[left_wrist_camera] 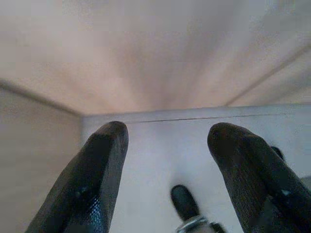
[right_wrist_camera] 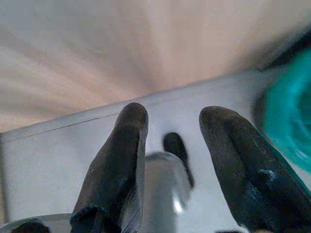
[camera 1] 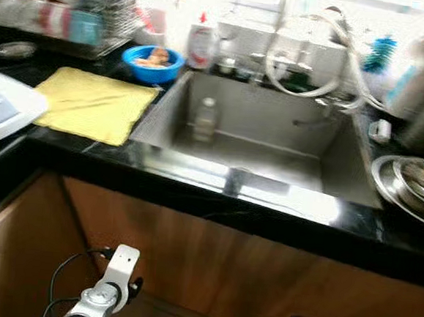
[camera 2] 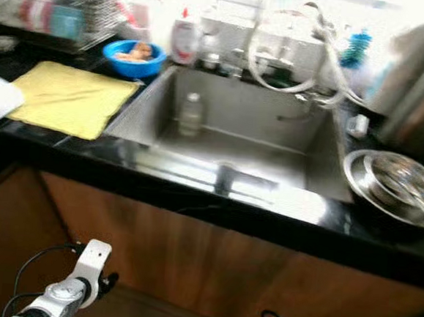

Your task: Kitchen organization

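Black stone counter (camera 1: 215,210) frames a steel sink (camera 1: 257,144) holding a small bottle (camera 1: 205,119) at its ten o'clock. A yellow cloth (camera 1: 91,103) lies at nine o'clock, steel bowls (camera 1: 414,185) at three. Left gripper (left_wrist_camera: 167,145) and right gripper (right_wrist_camera: 170,126) hang low by the wooden cabinet (camera 1: 189,259), fingers spread, empty.

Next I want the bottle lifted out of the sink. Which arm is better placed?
Left, probably. The bottle stands at the sink's left side, nearer the left arm. Both grippers hang low before the cabinet, open and empty: left gripper, right gripper.
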Motion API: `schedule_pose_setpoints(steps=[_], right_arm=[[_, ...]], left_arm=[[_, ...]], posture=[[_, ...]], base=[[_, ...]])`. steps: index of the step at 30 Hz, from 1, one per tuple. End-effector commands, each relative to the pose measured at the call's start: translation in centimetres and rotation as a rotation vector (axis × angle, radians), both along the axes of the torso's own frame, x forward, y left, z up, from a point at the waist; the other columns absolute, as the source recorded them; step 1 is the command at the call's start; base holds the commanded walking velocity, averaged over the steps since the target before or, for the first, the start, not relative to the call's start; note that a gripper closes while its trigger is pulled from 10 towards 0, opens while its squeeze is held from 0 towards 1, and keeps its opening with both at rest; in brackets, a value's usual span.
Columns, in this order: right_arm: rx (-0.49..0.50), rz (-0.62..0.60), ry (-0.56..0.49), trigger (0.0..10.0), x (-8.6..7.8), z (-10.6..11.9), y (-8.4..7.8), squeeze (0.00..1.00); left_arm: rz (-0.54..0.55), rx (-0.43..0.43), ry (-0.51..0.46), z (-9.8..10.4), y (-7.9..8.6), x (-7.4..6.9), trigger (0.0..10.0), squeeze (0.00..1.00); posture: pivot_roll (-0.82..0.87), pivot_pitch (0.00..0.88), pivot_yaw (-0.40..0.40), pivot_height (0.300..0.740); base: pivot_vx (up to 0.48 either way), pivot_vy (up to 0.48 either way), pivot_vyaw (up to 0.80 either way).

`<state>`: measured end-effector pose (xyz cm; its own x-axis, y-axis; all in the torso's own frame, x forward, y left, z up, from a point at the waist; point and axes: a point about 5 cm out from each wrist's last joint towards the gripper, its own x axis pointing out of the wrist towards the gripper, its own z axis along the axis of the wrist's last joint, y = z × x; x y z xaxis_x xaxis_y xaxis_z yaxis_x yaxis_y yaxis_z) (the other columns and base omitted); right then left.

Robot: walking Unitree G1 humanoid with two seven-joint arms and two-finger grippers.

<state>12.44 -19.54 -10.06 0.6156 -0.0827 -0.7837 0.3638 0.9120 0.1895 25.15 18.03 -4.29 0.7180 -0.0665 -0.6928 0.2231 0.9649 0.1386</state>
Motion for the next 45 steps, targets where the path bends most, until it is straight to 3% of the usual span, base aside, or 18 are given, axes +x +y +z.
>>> schedule_pose_setpoints(steps=[1,8,19,28,31,38,39,40,45], right_arm=[[-0.013,-0.012,-0.008,10.0,0.3,0.2,-0.6,0.00],[-0.014,-0.004,-0.002,10.0,0.3,0.2,-0.6,0.00],[-0.047,0.002,-0.024,10.0,0.5,0.3,-0.8,0.00],[-0.100,0.026,-0.055,10.0,0.6,0.6,-0.8,0.00],[-0.106,0.011,-0.066,10.0,0.5,0.6,-0.8,0.00],[-0.107,-0.011,-0.070,10.0,0.0,0.5,-0.6,0.00],[-0.153,-0.003,-0.153,10.0,1.0,1.4,-1.4,0.00],[-0.235,-0.001,-0.312,10.0,2.5,3.5,-2.8,0.00],[-0.292,0.002,-0.395,10.0,2.1,5.3,-3.3,0.00]], left_arm=[[-0.004,-0.008,-0.005,0.0,-0.2,0.1,10.0,0.00],[-0.008,-0.010,-0.001,-0.1,-0.4,0.0,10.0,0.00],[-0.031,-0.007,-0.024,0.1,-0.5,0.1,10.0,0.00],[-0.121,0.034,-0.140,1.7,1.3,1.2,10.0,0.00],[-0.102,0.040,-0.202,2.9,3.0,1.8,10.0,0.00],[-0.115,0.057,-0.248,3.4,4.7,1.3,10.0,0.00],[-0.111,0.055,-0.255,3.4,4.8,1.2,10.0,0.00],[-0.107,0.057,-0.264,3.4,5.1,0.9,10.0,0.00],[-0.093,0.047,-0.287,3.2,5.4,0.0,10.0,0.00]], posture=[[0.05,0.000,-0.070,0.740],[0.05,0.000,-0.072,0.740],[0.05,0.000,-0.071,0.740],[0.03,0.000,-0.058,0.740],[0.03,0.000,-0.053,0.740],[0.02,0.000,-0.047,0.740],[0.02,0.000,-0.047,0.740],[0.02,0.000,-0.051,0.740],[0.02,0.000,-0.062,0.740]], base=[[0.000,0.000,0.00],[0.000,0.000,-0.61],[0.000,0.000,0.00],[0.000,0.000,0.00],[0.000,0.000,0.00],[0.000,0.000,0.00],[0.000,0.000,0.00],[0.000,0.000,0.00],[0.000,0.000,0.00]])
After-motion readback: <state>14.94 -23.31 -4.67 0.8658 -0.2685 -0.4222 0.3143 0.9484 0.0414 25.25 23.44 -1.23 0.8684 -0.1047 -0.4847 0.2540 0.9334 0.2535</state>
